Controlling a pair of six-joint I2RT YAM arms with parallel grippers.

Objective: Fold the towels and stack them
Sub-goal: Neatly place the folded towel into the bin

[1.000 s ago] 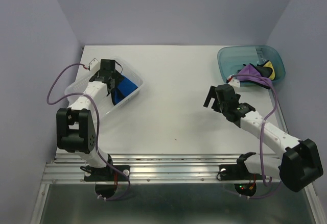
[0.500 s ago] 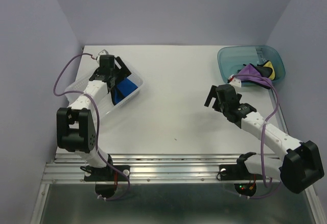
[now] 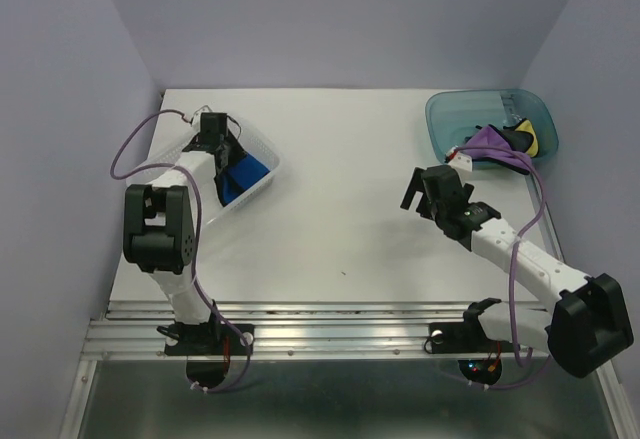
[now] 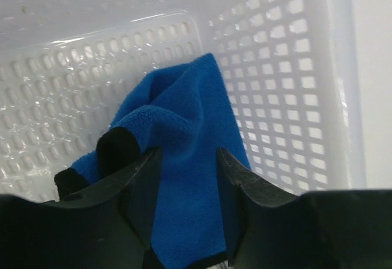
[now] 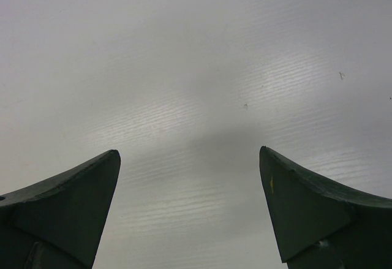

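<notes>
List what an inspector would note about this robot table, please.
Surface: white table.
Job's things: blue towel crumpled in the perforated plastic tray; purple towel and yellow towel heaped in the teal tub.
Clutter: nothing seen.
Grippers: left gripper in the tray, jaws either side of the blue towel, grip unclear; right gripper open above the table.
Cables: purple cables looping along both arms.
Surroundings: lavender walls; metal rail at the near edge.

The middle of the table point(image 3: 340, 219) lies open from 6 to 12 o'clock, and the right gripper point(image 3: 420, 187) hangs over bare surface with nothing between its spread fingers. At 10 o'clock the perforated tray point(image 3: 265, 149) walls in the left gripper point(image 4: 187, 155) — its fingers stand close on either side of the blue towel point(image 4: 184, 122). At 2 o'clock the teal tub point(image 3: 445, 119), holding crumpled towels point(image 3: 500, 141), fills the corner.
</notes>
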